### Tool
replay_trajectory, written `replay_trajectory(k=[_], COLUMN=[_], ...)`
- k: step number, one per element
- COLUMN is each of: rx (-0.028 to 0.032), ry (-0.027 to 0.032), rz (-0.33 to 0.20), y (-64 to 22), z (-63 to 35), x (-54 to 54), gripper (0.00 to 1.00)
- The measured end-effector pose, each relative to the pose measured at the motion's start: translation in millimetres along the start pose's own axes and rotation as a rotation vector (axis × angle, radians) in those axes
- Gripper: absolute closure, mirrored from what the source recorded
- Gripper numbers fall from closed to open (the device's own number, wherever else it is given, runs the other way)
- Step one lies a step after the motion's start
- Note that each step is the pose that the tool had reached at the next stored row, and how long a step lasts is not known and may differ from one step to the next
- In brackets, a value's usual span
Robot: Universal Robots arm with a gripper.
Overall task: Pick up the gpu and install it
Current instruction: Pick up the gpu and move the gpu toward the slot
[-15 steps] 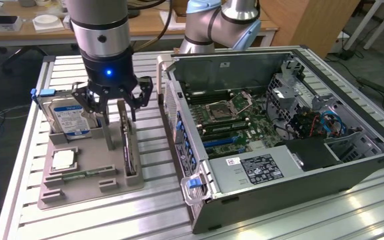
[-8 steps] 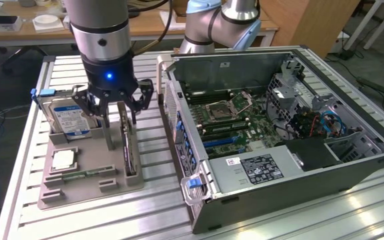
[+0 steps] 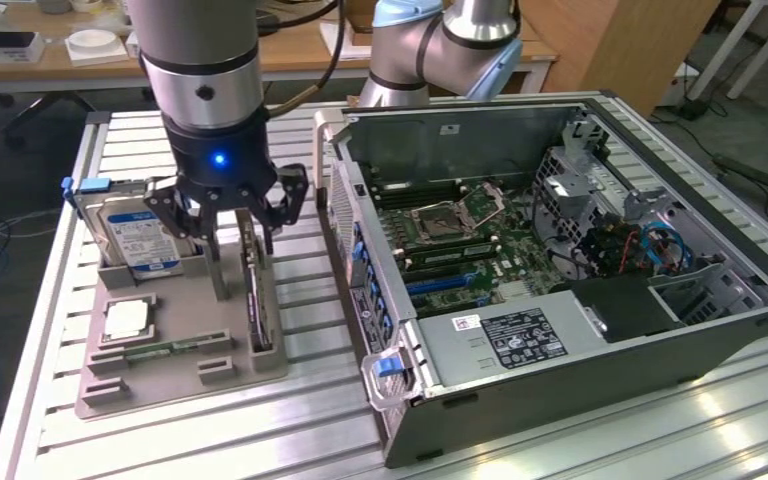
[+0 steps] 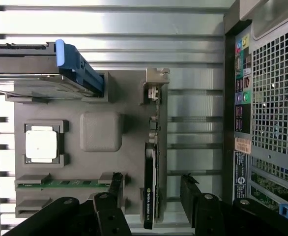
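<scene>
The gpu (image 3: 259, 300) is a thin dark card standing on edge in a slot of the grey holder tray (image 3: 177, 385), its silvery bracket toward the far end. In the wrist view the gpu (image 4: 150, 167) shows edge-on, with its bracket (image 4: 157, 83) beyond it. My gripper (image 3: 243, 258) hangs directly over the card's far half, open, with one finger on each side of it. In the wrist view my gripper (image 4: 152, 189) straddles the card, and both fingertips (image 4: 115, 183) stand apart from its faces. The open computer case (image 3: 558, 250) lies beside the tray, motherboard exposed.
The holder tray also carries a silver hard drive (image 3: 137, 235) with a blue latch, a square processor (image 3: 128, 320) and a green memory strip (image 3: 171, 348). The case's perforated rear panel (image 4: 276, 88) stands close beside the gpu. My arm's base (image 3: 438, 50) sits behind the case.
</scene>
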State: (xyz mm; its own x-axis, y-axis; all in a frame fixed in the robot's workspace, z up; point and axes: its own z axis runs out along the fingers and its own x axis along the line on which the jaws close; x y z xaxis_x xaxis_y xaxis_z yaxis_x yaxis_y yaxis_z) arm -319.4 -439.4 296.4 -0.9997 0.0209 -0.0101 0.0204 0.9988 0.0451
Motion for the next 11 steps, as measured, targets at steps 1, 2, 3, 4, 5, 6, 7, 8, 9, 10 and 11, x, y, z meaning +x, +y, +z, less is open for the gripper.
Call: replay_trajectory(k=[1,2,3,4,5,6,7,8,9,10,11], rx=[0.0,0.0,0.0,0.0,0.0001,0.0,0.0,0.0,0.0,0.0,0.0], ry=[0.0,0.0001,0.0,0.0001,0.0001,0.0,0.0,0.0001,0.0,0.0,0.0], rz=[0.0,0.0,0.0,0.0,0.0,0.0,0.0,0.0,0.0,0.0,0.0], y=[-0.1,-0.3,-0.4,-0.5,-0.5,-0.6,-0.7,-0.7,-0.8,-0.8,-0.9], z=[0.5,1.0,1.7,2.2,2.7,3.2,3.8,4.3,4.9,5.5,6.1], x=[0.0,-0.1,-0.1,0.0,0.0,-0.1,0.0,0.0,0.0,0.0,0.0], gripper=[0.41,0.41,0.41,0.41,0.41,0.41,0.41,0.41,0.41,0.41,0.41])
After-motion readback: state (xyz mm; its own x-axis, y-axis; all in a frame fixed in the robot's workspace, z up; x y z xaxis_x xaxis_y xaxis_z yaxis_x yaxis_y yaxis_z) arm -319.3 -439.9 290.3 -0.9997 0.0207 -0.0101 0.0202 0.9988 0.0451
